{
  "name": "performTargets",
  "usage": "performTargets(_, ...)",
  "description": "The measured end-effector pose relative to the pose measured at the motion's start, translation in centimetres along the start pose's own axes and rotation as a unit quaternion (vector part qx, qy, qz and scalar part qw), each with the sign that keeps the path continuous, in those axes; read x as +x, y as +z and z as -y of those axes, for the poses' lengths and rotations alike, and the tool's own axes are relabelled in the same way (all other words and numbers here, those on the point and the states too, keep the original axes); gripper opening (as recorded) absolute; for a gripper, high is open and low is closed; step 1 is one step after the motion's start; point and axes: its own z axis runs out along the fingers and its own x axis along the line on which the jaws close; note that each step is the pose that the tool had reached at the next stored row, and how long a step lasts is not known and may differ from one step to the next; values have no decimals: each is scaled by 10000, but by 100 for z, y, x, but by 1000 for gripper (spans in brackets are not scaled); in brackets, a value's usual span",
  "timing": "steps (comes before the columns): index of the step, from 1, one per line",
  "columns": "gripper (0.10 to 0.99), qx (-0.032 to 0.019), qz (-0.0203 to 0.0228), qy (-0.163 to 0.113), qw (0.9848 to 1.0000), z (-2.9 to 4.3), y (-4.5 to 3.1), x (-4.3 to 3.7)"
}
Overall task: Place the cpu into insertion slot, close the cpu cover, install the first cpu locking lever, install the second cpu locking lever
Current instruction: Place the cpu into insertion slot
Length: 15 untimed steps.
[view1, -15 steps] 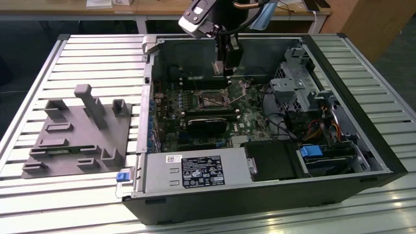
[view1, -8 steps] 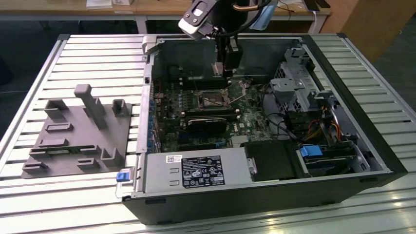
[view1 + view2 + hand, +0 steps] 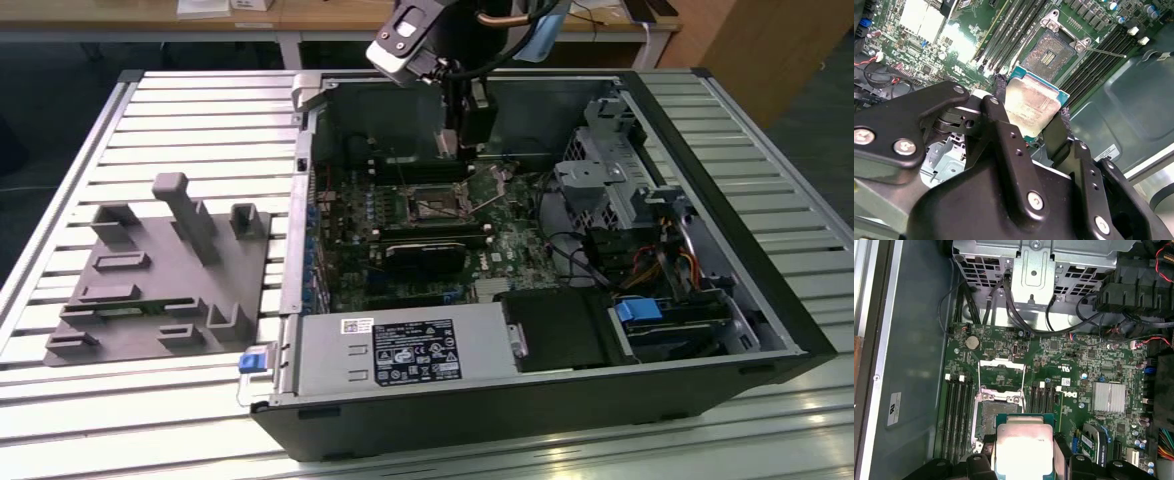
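We note a slatted metal desk (image 3: pixel 174 110). Directly on it: an open computer case (image 3: pixel 534 420), and a grey plastic holder (image 3: pixel 147 290) beside it, exterior view's left.

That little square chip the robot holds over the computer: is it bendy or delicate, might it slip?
Probably stiff: the chip looks flat with a metal top and sits unbent between the fingers of the gripper. Likely light, being thin and small. It may slip or tilt, since it is pinched only by its edges, near the open socket.
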Motion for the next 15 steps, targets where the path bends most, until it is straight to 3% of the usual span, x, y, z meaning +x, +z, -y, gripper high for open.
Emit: performTargets(15, 541, 2, 36, -3, 10000, 5, 63, -1)
